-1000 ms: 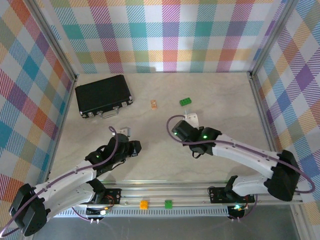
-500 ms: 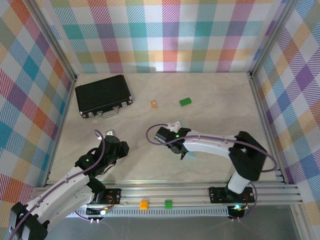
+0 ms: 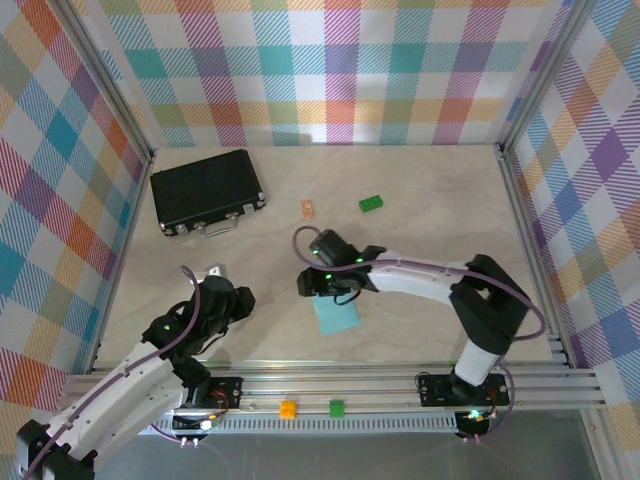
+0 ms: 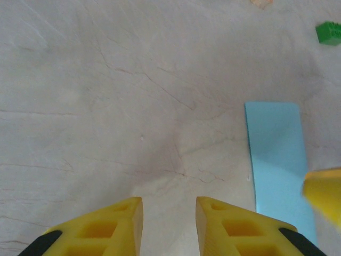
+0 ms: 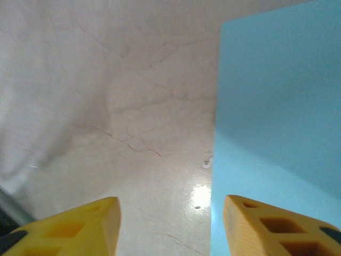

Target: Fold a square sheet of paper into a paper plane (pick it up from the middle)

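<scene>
The marble-patterned table (image 3: 440, 200) carries everything here. The right arm (image 3: 430, 275) stretches from the near right corner across to the middle of the table, while the left arm (image 3: 140, 355) lies low along the near left corner. A black case (image 3: 205, 190) with a metal handle sits flat in the far left corner, well apart from both arms.

The light blue sheet of paper (image 3: 336, 314) lies flat on the table about midway between the left and right edges, nearer the near edge than the far one, slightly askew. The right gripper (image 5: 170, 205) hangs just over the sheet's far left corner. Its yellow fingers (image 5: 85, 218) are spread wide with only bare table between them, and the sheet's edge runs beside and behind the right-hand finger, so it grasps nothing. In the left wrist view a blurred yellow fingertip overlaps the sheet's lower right part.

The left gripper (image 4: 169, 205) points at bare table to the left of the sheet, well clear of it. Its fingers stand a little apart with nothing between them, so it is released too.

A small green brick (image 3: 372, 203) rests in the far half of the table, with a tiny orange piece (image 3: 308, 208) near it on the left. An orange brick (image 3: 288, 408) and another green brick (image 3: 337, 407) sit on the rail along the near edge.
</scene>
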You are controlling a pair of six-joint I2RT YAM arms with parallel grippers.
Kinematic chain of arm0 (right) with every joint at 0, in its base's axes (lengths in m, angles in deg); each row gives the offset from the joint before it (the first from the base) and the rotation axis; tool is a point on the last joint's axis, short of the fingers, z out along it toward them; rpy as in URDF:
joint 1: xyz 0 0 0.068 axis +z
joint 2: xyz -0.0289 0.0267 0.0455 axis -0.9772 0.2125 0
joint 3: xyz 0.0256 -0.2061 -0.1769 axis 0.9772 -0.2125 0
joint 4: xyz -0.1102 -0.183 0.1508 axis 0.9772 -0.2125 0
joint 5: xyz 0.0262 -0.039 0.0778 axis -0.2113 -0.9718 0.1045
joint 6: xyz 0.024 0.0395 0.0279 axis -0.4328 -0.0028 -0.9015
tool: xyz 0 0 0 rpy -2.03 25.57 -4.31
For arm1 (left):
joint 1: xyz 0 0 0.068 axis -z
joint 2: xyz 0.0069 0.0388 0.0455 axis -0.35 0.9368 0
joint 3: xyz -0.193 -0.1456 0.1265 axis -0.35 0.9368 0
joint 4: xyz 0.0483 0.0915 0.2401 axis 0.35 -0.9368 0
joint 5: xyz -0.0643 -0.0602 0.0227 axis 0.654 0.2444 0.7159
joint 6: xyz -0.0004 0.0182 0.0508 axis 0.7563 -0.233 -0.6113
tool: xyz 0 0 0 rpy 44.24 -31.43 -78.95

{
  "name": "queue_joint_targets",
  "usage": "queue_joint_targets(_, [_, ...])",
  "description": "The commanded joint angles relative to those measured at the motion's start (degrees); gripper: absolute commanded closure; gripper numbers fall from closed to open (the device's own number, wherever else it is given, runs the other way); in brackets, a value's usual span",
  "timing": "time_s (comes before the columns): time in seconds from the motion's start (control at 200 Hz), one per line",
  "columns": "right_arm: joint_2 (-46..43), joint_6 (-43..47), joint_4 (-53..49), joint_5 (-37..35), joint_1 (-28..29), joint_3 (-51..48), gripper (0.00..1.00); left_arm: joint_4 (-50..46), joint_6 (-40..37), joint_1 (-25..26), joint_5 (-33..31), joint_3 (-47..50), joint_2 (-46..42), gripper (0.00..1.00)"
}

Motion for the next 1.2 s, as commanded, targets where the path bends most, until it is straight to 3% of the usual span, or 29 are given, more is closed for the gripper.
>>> queue_joint_targets(0.0, [-7.1,-5.0,8.6,8.9,-5.6,-8.1,0.53,7.1,-1.0,-0.7,9.0,1.7,2.9,0.69])
queue_joint_targets(0.19, [-12.4,-7.2,15.5,16.9,-14.6,-20.2,0.79,23.2,-0.7,-0.7,22.6,1.2,16.0,0.72])
queue_joint_targets(0.31, [-10.6,-8.1,18.7,19.1,-15.1,-22.5,0.85,30.4,1.1,-0.7,28.1,-0.3,24.9,0.72])
queue_joint_targets(0.395, [-6.5,-7.7,18.6,22.6,-15.3,-20.3,0.95,33.4,3.3,-0.6,29.4,-1.0,29.4,0.69])
queue_joint_targets(0.78, [2.0,-11.5,19.0,21.5,-15.8,-21.3,0.93,42.7,7.1,-0.1,35.3,0.2,36.4,0.59])
queue_joint_targets(1.055, [2.2,-15.0,21.6,20.5,-15.9,-24.6,0.93,54.4,12.0,1.2,37.0,-0.7,46.2,0.62])
queue_joint_targets(1.195, [2.1,-14.7,21.0,20.4,-15.9,-24.5,0.93,55.7,13.2,2.0,36.8,-2.3,51.4,0.65])
